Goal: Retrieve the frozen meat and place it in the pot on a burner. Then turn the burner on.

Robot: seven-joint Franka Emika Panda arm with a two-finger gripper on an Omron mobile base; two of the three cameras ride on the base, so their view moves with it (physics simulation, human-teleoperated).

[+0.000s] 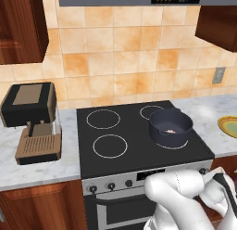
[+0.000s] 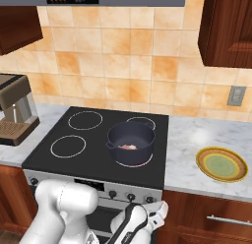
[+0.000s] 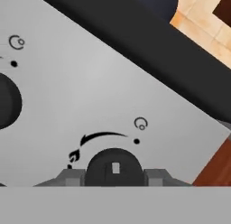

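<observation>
The frozen meat [image 2: 129,147] lies inside the pot [image 2: 130,141] on the stove's [image 1: 115,136] front-right burner. The jaws close around a dark stove knob [image 3: 114,167]. A yellow-green plate [image 2: 222,165] sits on the counter [image 2: 197,139] right of the stove.

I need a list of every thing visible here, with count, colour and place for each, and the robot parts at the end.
round dark blue-grey pot: one, front right burner
pale pinkish frozen meat: one lump, inside the pot
black glass stove: one, between marble counters
dark round stove knobs: several, one between the fingertips, on the grey front panel
brown and black coffee machine: one, left counter
yellow-green plate: one, right counter
grey wall socket: one, tiled wall at right
gripper: one, dark tips, closed around the knob
</observation>
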